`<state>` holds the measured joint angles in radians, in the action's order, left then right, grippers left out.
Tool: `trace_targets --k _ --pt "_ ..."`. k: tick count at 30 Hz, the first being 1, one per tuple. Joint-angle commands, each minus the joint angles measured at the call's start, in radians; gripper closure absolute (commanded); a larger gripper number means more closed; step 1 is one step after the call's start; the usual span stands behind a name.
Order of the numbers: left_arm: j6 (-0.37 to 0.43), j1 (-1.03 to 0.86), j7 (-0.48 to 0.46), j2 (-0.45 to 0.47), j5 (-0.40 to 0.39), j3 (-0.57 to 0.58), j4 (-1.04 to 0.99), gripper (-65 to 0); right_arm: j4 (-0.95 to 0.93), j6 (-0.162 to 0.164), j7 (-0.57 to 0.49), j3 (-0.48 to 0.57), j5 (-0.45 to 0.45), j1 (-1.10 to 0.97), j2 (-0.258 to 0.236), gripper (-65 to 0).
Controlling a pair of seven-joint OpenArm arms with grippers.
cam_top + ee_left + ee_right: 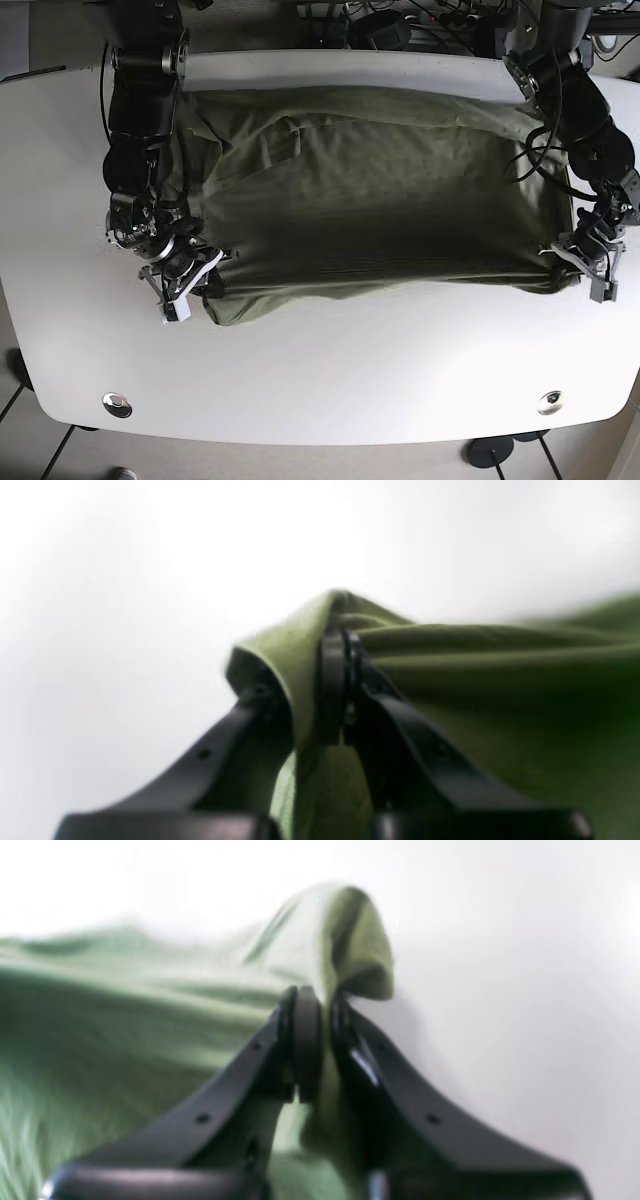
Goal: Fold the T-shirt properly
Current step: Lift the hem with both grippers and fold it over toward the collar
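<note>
An olive green T-shirt (370,210) lies spread across the white table (330,380), its near edge lifted and stretched between both arms. My left gripper (337,645) is shut on a bunched corner of the T-shirt (500,680); in the base view this gripper (572,264) is at the right end of the raised edge. My right gripper (320,1002) is shut on the opposite corner, with T-shirt (125,1010) fabric draping over its fingers (305,1040). In the base view that gripper (200,275) is at the left end of the edge.
Two round metal fittings (117,404) (549,402) sit near the table's front corners. Cables and equipment (400,20) crowd the floor behind the table's far edge. Both arm bases (145,60) stand at the back corners.
</note>
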<state>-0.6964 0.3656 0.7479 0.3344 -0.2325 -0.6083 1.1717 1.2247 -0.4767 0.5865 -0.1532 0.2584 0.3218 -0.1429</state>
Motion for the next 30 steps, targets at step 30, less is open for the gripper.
trace_targets --k 30 --pt "-0.002 0.310 -0.067 0.081 -0.020 0.147 -0.052 0.0 0.155 -0.015 0.178 -0.055 0.012 0.201 -0.116 -1.9"
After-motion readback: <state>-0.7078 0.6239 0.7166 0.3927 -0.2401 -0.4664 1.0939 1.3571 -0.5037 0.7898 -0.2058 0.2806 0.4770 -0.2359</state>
